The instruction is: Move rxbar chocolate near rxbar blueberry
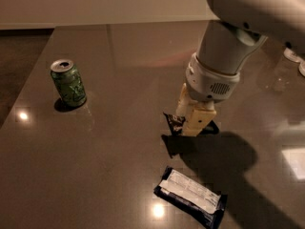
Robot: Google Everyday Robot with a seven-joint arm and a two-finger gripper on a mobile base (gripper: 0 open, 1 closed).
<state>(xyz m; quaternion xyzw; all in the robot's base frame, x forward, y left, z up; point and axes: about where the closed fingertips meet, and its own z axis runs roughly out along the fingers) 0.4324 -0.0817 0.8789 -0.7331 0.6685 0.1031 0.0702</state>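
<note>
My gripper [192,126] hangs from the white arm over the middle of the dark table [119,142]. It is shut on the rxbar chocolate [173,122], a small black wrapper whose ends stick out on both sides of the fingers. The bar looks lifted slightly, with its shadow on the table just below. The rxbar blueberry [191,196], a dark navy wrapper with a large white panel, lies flat near the front edge, a short way below the gripper.
A green soda can [69,83] stands upright at the left of the table. Small white objects [291,54] sit at the far right edge. The table's left edge drops to a dark floor. Bright light reflections dot the surface.
</note>
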